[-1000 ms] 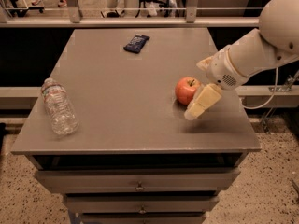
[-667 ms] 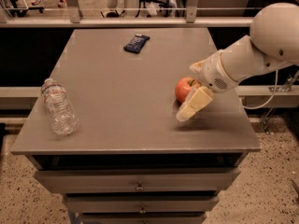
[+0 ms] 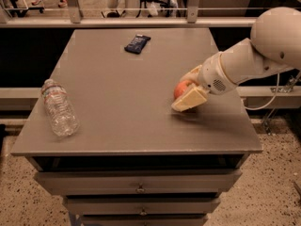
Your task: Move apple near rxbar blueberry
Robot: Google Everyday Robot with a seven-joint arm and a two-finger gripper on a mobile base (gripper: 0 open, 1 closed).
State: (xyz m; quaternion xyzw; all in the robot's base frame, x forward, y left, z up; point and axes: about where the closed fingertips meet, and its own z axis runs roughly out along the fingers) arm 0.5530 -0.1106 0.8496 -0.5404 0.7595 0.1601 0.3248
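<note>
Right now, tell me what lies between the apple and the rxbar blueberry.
Only bare grey tabletop lies between the apple and the rxbar blueberry in the camera view. The tool sits at the apple, on its near side.

Matt grey table (image 3: 117, 102), cream plastic tool (image 3: 187, 91) at apple (image 3: 179, 89)
</note>
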